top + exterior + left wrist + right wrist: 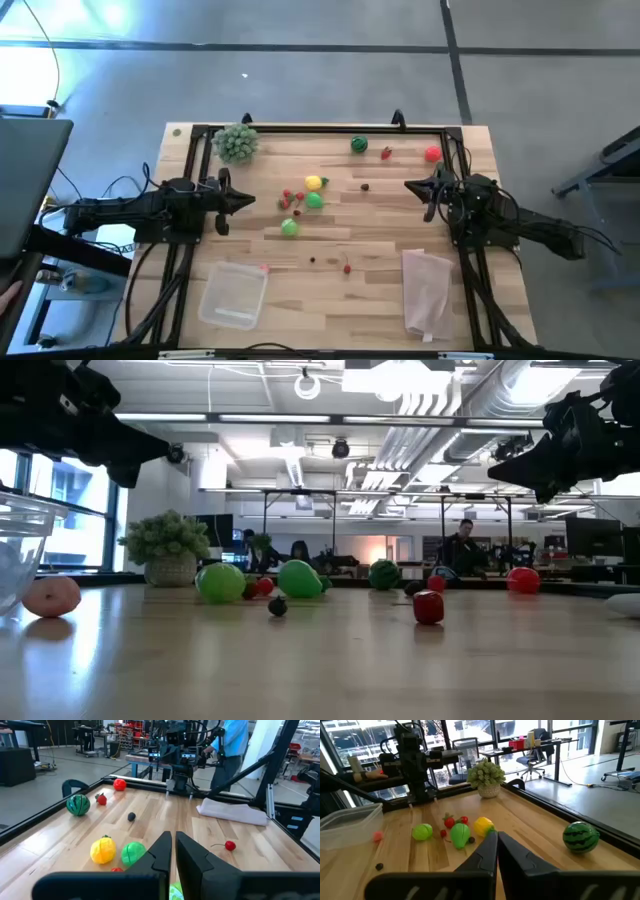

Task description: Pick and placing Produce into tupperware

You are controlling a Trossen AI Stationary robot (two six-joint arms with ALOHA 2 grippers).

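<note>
The produce lies scattered on the wooden table: a yellow piece (314, 183), two green pieces (314, 200) (289, 228), small red bits (290, 197), a striped watermelon ball (359, 145), a strawberry (387, 153), a red fruit (432, 154) and a cherry (347, 266). The clear tupperware (233, 293) rests on its base near the front left. My left gripper (250, 200) hovers shut at the left and points toward the produce (173, 837). My right gripper (408, 185) hovers shut at the right and faces it (497, 836). Neither holds anything.
A grey-green bushy potted plant stands at the far left corner. A pale pinkish cloth (428, 290) lies at the front right. A small pink piece (265, 268) sits just beyond the tupperware. A black frame (320, 127) rims the table's far edge.
</note>
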